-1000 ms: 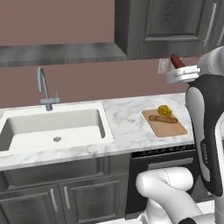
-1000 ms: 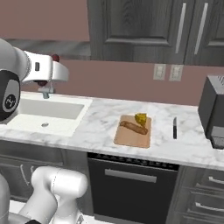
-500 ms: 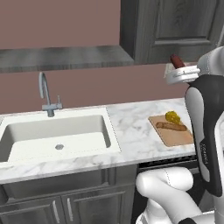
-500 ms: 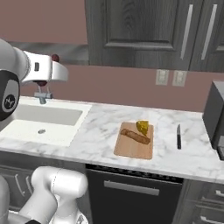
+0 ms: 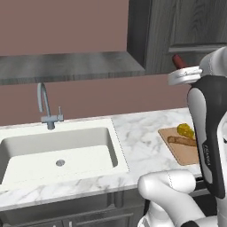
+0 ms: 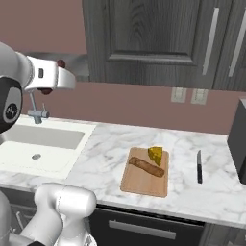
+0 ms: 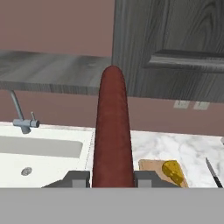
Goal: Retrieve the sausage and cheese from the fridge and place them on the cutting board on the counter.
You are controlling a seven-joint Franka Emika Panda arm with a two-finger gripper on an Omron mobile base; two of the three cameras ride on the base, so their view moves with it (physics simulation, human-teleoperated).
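Note:
My gripper (image 7: 112, 178) is shut on the sausage (image 7: 112, 131), a dark reddish-brown link that sticks up between the two fingers, high above the counter (image 6: 105, 149). The link's tip (image 5: 178, 60) pokes out beside the white hand in the left base view. On the counter lies the light-brown cutting board (image 6: 144, 180), below and to the right of the hand. The yellow cheese (image 6: 155, 154) sits on the board's far corner, next to a paler tan lumpy piece (image 6: 146, 166). The fridge is out of view.
A white sink (image 5: 57, 150) with a grey faucet (image 5: 44, 104) takes up the counter's left part. A dark knife (image 6: 199, 166) lies right of the board, and a dark appliance (image 6: 238, 139) stands at the far right. Dark upper cabinets (image 6: 158, 38) hang overhead.
The whole picture has shifted and grown: the base has driven closer to the counter. The sausage stays clamped in the shut gripper, and the arm keeps its pose.

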